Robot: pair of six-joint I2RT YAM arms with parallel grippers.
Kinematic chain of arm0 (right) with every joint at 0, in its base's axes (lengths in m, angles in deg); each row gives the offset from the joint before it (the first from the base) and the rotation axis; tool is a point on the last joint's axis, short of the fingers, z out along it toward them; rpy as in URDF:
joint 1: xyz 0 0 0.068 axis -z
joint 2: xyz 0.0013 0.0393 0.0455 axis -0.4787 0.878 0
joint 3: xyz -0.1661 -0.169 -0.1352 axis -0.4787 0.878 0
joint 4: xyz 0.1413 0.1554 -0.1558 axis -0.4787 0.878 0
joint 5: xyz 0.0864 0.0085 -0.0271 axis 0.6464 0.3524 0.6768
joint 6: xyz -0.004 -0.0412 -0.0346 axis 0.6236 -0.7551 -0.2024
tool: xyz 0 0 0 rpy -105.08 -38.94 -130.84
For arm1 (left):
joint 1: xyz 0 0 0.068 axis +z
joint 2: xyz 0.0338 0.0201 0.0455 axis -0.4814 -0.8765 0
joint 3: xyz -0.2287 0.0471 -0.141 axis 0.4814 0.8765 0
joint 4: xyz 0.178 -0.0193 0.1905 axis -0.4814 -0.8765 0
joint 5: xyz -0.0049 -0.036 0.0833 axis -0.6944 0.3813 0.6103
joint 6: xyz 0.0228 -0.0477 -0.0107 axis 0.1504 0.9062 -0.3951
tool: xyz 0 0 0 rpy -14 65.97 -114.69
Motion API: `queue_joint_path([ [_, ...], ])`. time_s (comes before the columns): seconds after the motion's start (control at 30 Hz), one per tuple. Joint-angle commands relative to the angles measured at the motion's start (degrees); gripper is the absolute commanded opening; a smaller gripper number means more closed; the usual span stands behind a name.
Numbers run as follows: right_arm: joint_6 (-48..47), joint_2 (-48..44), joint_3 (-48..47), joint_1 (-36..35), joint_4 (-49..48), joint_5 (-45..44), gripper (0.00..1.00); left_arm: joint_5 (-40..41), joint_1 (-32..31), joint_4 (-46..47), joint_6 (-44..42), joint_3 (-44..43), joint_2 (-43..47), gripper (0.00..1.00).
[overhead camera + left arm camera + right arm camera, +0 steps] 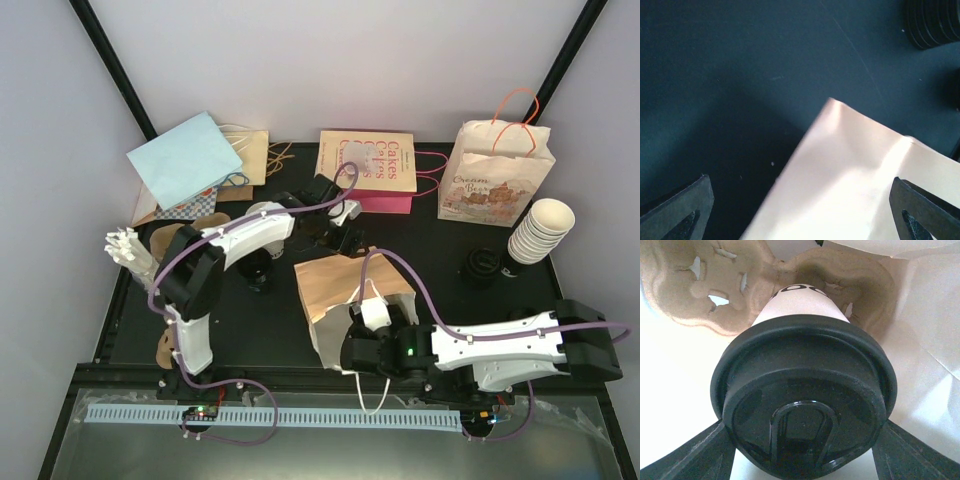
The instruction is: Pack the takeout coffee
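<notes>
1. Fingers of my left claw [800,212] stand wide apart over a far corner of the paper bag [325,285], holding nothing and leaving its mouth free.
2. My right claw [802,455] is clamped on the takeout coffee [802,385], tipped well over, inside the bag above the pulp carrier [685,295]. Whether it is seated, I cannot tell.
3. Black table [250,320], pale walls [300,60].

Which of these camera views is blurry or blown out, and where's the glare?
Top external view: evenly lit and fairly sharp throughout. Left wrist view: the paper bag is soft and overexposed against the dark table. Right wrist view: the coffee cup fills the frame, its black lid shows glossy reflections, and the bag interior around it is washed out white.
</notes>
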Motion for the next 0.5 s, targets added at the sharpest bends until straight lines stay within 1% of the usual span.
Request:
queue_joint_path([
  [0.0,7.2,2.2,-2.0,-0.1,7.2,-3.6,0.33,-2.0,0.7,0.9,-1.5,-3.9,-6.3,0.99],
  [0.07,9.6,3.1,-2.5,-0.1,9.2,-4.1,0.33,-3.2,0.6,2.1,-1.3,-4.1,-7.9,0.97],
  [0.23,11.4,3.4,-1.9,-0.1,8.8,-3.6,0.33,-7.3,0.4,6.6,-0.3,-3.3,-10.2,0.91],
  [0.37,11.5,2.2,-1.2,-0.1,8.6,-3.7,0.33,-8.7,0.0,7.2,-0.6,-3.5,-10.9,0.87],
  [0.47,13.7,0.8,-1.5,-0.1,11.1,-5.1,0.33,-8.6,0.0,6.7,-0.9,-3.3,-11.1,0.85],
])
